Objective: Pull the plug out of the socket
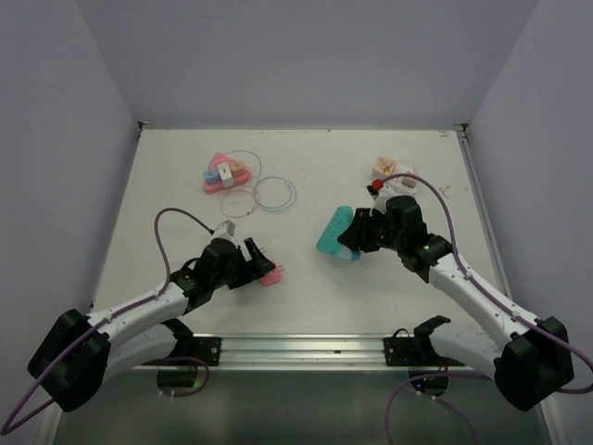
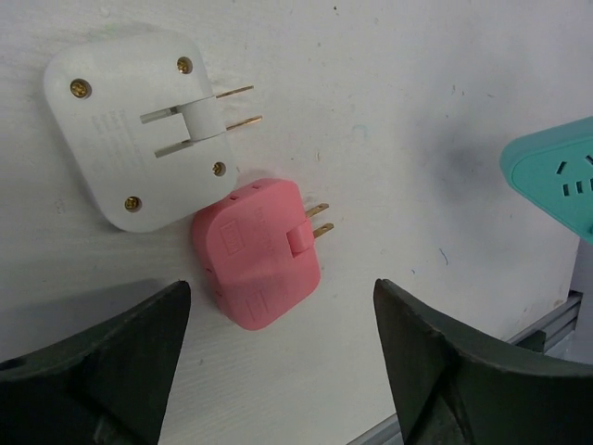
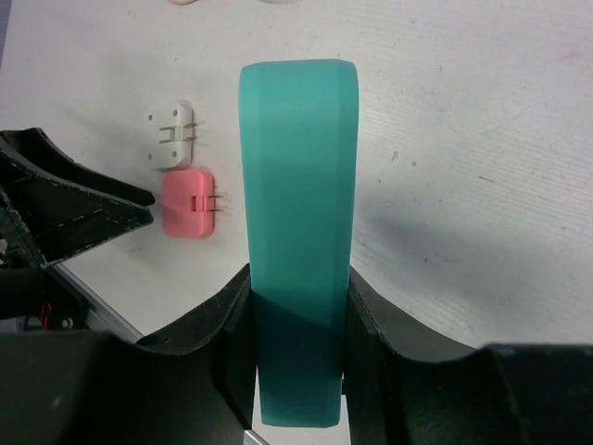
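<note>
socket [image 3: 296, 185] clamped in right gripper [image 3: 298, 311] | pink plug [image 2: 259, 255] out, prongs bare, just beside white plug [image 2: 139, 130] | left gripper [image 1: 257, 260] open above pink plug | pull looks done

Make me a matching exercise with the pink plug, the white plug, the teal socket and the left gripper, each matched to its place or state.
Column one:
1. pink plug
2. white plug
3. teal socket
4. left gripper

Column two:
A. clamped in the right gripper
B. open, holding nothing
C. lying on the table, no screws showing
D. lying on the table, four brass screws showing

Pairs: 1-C, 2-D, 3-A, 4-B
</note>
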Action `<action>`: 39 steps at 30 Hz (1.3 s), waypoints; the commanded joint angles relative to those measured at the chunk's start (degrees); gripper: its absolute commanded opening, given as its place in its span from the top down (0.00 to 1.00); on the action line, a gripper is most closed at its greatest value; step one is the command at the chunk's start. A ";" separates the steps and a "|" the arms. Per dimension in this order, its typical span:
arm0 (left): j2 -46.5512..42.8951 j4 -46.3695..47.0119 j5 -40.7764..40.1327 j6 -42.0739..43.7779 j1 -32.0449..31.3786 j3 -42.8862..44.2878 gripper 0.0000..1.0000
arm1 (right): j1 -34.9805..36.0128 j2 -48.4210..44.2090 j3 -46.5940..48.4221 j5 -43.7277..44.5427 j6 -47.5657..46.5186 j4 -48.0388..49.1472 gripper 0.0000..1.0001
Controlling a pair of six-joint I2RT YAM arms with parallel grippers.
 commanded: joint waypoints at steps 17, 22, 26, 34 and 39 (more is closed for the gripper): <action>-6.03 -23.14 -15.38 19.62 4.86 24.91 0.00 | -16.79 0.81 -5.87 2.05 9.23 10.00 1.00; -3.93 -25.08 -16.88 26.82 9.96 31.34 0.00 | -29.43 2.48 -9.39 -1.29 17.99 15.95 1.00; -4.45 -24.91 -21.87 30.09 11.99 31.88 0.00 | -35.87 4.49 -12.12 -1.56 22.59 20.28 1.00; -7.35 -24.73 -27.16 34.48 12.69 30.39 0.00 | -48.70 11.88 -16.95 -2.96 30.68 32.05 1.00; -10.15 -23.68 -30.50 36.86 12.69 29.60 0.00 | -54.51 17.14 -17.66 -4.28 30.69 33.47 0.83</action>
